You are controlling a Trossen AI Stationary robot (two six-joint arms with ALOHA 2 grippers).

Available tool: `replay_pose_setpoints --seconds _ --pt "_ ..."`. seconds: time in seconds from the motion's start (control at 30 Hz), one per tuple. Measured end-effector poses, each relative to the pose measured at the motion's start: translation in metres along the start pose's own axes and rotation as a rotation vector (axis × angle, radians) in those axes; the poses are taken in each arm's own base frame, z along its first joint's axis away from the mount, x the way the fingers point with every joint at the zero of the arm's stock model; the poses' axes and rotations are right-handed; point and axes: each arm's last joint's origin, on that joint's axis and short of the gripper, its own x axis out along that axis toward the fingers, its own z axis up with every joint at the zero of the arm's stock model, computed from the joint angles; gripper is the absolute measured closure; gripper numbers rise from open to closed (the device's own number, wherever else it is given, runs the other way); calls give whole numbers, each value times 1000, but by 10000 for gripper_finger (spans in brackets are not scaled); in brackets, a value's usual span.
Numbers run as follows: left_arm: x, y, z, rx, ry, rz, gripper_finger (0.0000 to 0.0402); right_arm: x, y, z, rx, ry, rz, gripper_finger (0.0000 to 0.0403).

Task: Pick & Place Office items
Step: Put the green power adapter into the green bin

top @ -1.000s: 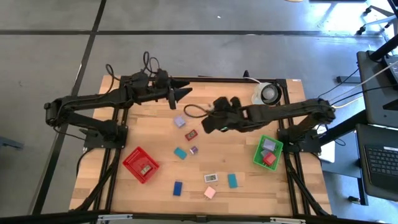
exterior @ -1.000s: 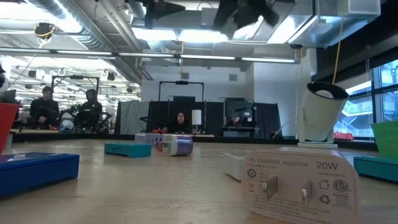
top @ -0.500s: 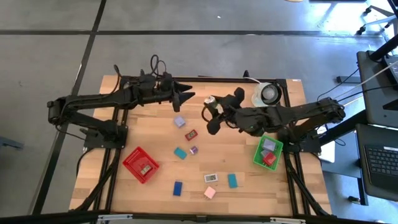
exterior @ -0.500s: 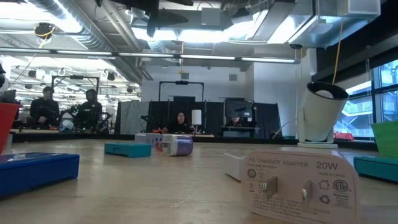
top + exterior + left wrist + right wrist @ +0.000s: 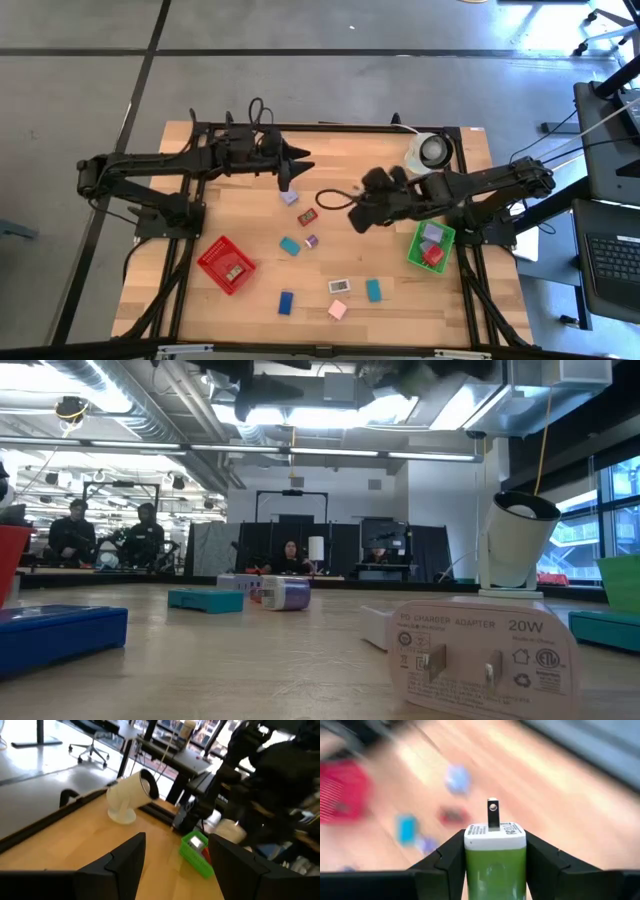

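My right gripper point(image 5: 357, 220) hangs over the middle of the table, shut on a small green charger plug point(image 5: 495, 865) with a white end and a metal prong. My left gripper point(image 5: 303, 165) is open and holds nothing. It points toward the table's right, above a lavender piece point(image 5: 290, 197). Other office items lie flat on the wood: red point(image 5: 308, 215), teal point(image 5: 290, 245), purple point(image 5: 312, 241), white point(image 5: 339, 286), another teal point(image 5: 373, 290), blue point(image 5: 286, 302) and pink point(image 5: 337, 310). A pink adapter point(image 5: 485, 655) fills the low view's foreground. My right gripper pinches the plug's green body point(image 5: 470, 870) by two opposite sides, one finger on each. Its white end point(image 5: 495, 831) and the prong point(image 5: 492, 812) stick out past the fingertips. The fingers slant down toward the table. The plug is lifted clear of the wood.
A green basket point(image 5: 445, 235) with pieces in it stands near the right edge. A red basket point(image 5: 212, 252) sits at the near left. A white round object with a dark centre point(image 5: 430, 150) stands at the far right corner. A loop of cable point(image 5: 328, 193) hangs beside my right gripper.
My right gripper has gone toward the table's near-right, in the direction of the green basket, carrying the plug, and its wrist has tipped. My left gripper has crept a little toward the near edge, staying open.
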Motion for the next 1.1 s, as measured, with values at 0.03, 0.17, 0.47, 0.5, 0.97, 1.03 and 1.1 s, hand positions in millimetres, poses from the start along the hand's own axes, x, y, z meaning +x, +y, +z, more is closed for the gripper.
replay_pose_setpoints --seconds 0.03,0.17,0.47,0.5,0.97,1.03,1.1 --pt "0 -1 -2 1 13 1 190 0 -4 -7 26 61 -44 243" --pt "0 -3 -6 4 44 1 190 -3 -14 -37 88 258 -150 243" --pt "-1 -11 -10 11 61 -38 190 17 -23 -125 252 622 -309 243" --pt "-1 -12 -10 12 63 -41 190 19 -25 -131 276 642 -336 243" --pt "-1 -12 -10 14 60 -35 190 29 -42 -172 557 621 -573 243" --pt "-1 -12 -10 14 59 -35 190 31 -45 -175 578 612 -596 243" --pt "-1 -12 -10 14 59 -35 190 32 -47 -176 597 603 -613 243"
